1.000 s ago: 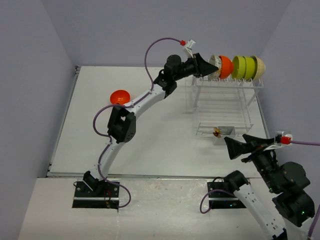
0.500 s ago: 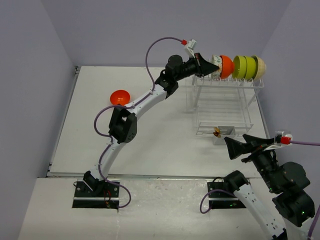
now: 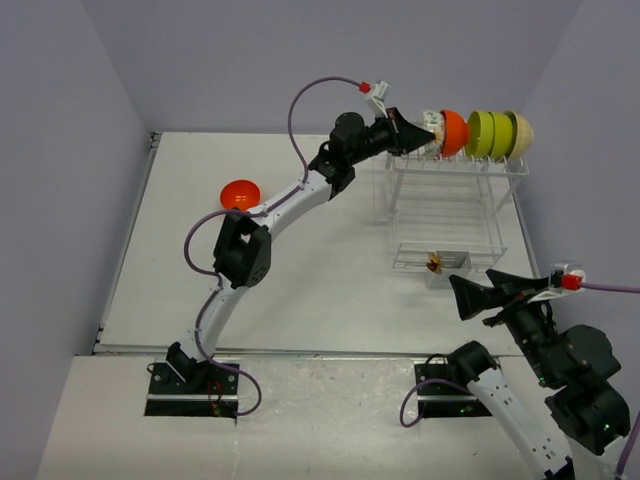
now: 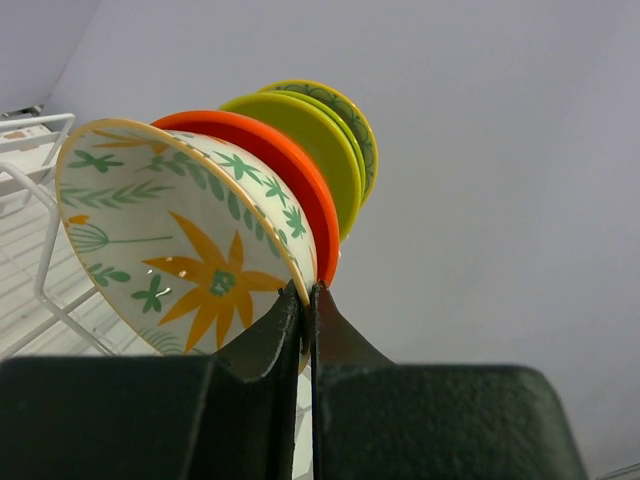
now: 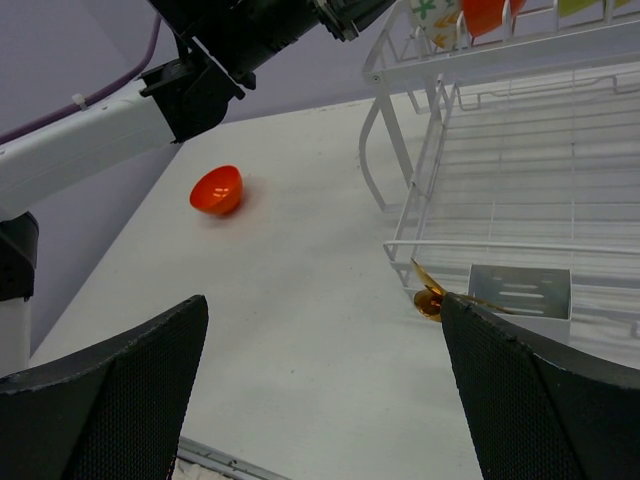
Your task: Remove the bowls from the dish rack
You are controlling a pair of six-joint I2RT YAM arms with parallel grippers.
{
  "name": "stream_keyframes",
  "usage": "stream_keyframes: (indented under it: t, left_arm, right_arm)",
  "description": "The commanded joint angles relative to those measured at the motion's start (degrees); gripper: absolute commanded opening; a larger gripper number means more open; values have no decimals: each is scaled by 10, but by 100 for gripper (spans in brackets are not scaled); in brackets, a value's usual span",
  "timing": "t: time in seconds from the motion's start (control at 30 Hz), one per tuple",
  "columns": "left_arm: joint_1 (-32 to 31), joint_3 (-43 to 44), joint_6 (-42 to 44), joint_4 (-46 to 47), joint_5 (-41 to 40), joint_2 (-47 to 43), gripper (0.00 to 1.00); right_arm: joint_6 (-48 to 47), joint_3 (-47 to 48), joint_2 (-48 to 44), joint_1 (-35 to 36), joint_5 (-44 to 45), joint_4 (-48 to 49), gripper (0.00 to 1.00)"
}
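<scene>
On the top tier of the white wire dish rack (image 3: 445,205) several bowls stand on edge in a row: a white floral bowl (image 3: 432,136), an orange one (image 3: 453,132), two lime green ones (image 3: 480,134) and a beige one (image 3: 521,133). My left gripper (image 3: 424,131) is shut on the near rim of the floral bowl (image 4: 180,240), one jaw inside it, the other between it and the orange bowl (image 4: 300,185). Another orange bowl (image 3: 240,193) lies on the table at the left. My right gripper (image 5: 322,305) hangs open and holds nothing in front of the rack (image 5: 480,170).
A small cutlery basket (image 5: 520,290) hangs on the rack's lower front, with a golden utensil (image 5: 432,298) sticking out beside it. The left arm stretches diagonally across the table (image 3: 320,290). Lilac walls close in both sides and the back.
The left gripper's jaws have closed on the floral bowl's rim and the wrist has stayed in place. The right arm has not moved.
</scene>
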Motion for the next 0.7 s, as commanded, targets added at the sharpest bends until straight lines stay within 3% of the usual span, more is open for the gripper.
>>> stream_keyframes:
  t: [0.0, 0.3, 0.67]
  left_arm:
    - [-3, -28, 23, 39, -20, -62, 0]
    - [-3, -94, 39, 110, -29, -123, 0]
    - [-3, -130, 47, 123, -50, -162, 0]
  right_arm:
    - [-10, 10, -1, 3, 1, -2, 99]
    - [-12, 18, 2, 2, 0, -4, 99]
    - [-12, 16, 3, 3, -1, -4, 99]
